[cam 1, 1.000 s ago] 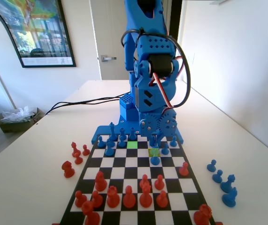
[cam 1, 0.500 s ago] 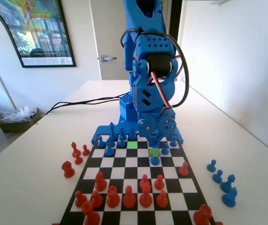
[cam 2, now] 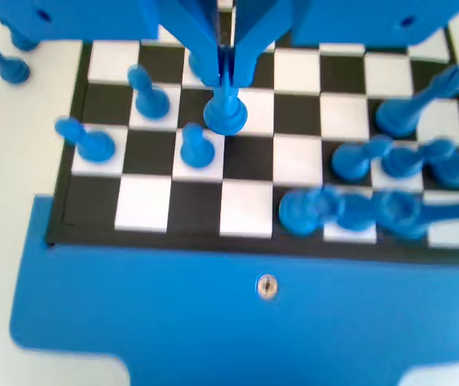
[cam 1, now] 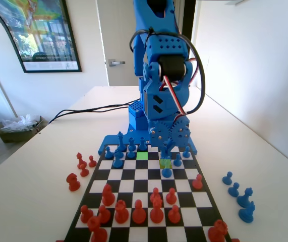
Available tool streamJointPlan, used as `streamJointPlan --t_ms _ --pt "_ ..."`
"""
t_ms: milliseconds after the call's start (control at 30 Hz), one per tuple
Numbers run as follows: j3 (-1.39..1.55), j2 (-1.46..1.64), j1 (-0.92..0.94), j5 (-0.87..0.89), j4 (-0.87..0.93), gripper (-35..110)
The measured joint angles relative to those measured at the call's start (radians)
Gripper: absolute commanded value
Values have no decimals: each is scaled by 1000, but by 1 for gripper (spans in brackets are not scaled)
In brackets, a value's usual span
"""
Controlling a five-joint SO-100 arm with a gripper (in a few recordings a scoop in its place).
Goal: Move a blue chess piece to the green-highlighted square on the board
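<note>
White walls, a framed poster and a closed door sit behind the table, and the board (cam 1: 144,196) runs away from me toward the blue arm. Red pieces crowd the near rows; beyond them the gripper (cam 1: 167,151) hangs low over the far rows. Right beneath it stands the blue chess piece (cam 2: 225,112), and from the wrist view the two jaws look pressed together with nothing between them, though the blur there makes me a little unsure. Its base looks to be flat on the board. The green-highlighted square (cam 1: 142,156) lies just to the gripper's left in the fixed view, a square or so off. So I'd say the grasp is still to come and the carry after it: lift clear of the neighbouring blue pawns (cam 2: 197,149), shift across, set down squarely.
</note>
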Motion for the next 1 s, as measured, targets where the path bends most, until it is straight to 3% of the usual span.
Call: streamJointPlan --t_ms 433,1000 --pt "5 89 133 41 78 1" --pt "149 147 284 184 -44 1"
